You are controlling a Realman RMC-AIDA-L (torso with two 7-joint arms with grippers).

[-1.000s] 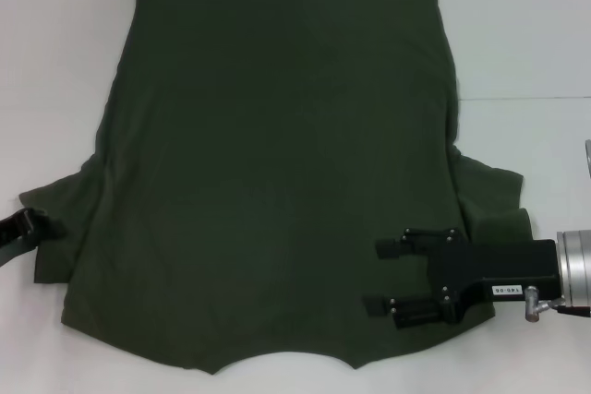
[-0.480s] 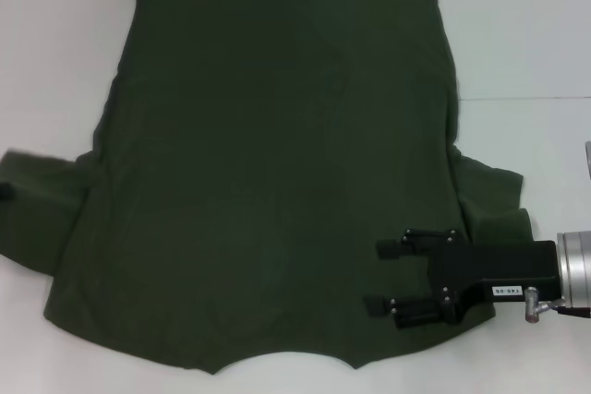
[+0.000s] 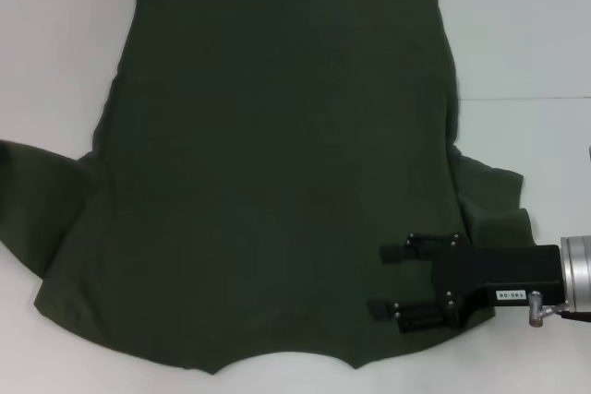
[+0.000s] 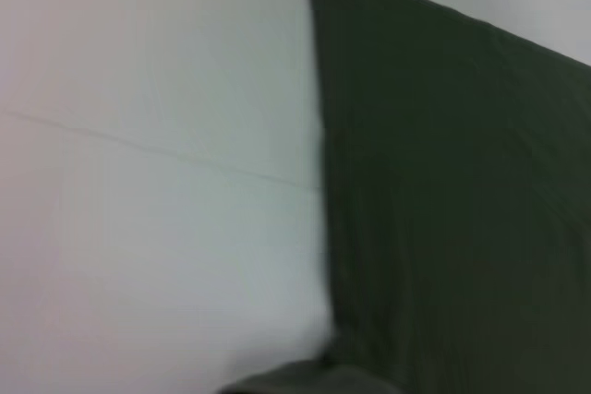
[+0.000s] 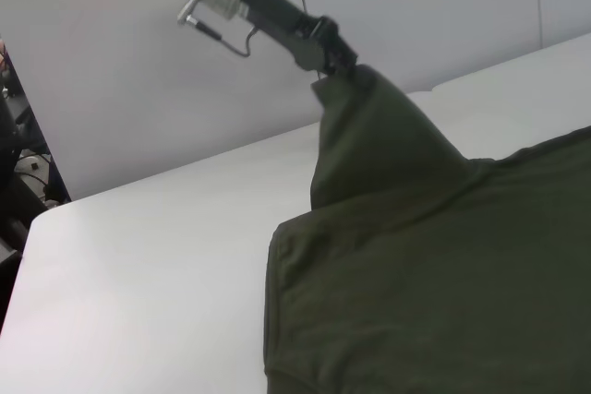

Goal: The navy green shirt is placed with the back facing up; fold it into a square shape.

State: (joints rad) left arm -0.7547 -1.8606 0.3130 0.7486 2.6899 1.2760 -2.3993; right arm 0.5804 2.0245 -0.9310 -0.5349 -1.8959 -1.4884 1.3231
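navy green shirt point(image 3: 277, 182) flat, back up | left gripper point(image 5: 334, 54) pinching its sleeve, lifted higher than before | right gripper point(image 3: 399, 281) spread wide, hovering over shirt, holding nothing

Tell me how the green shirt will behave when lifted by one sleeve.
Likely floppy: the navy green shirt drapes in a limp peak where the left gripper holds the sleeve. Probably light, since one pinch raises it. The rest would likely drag across the table.
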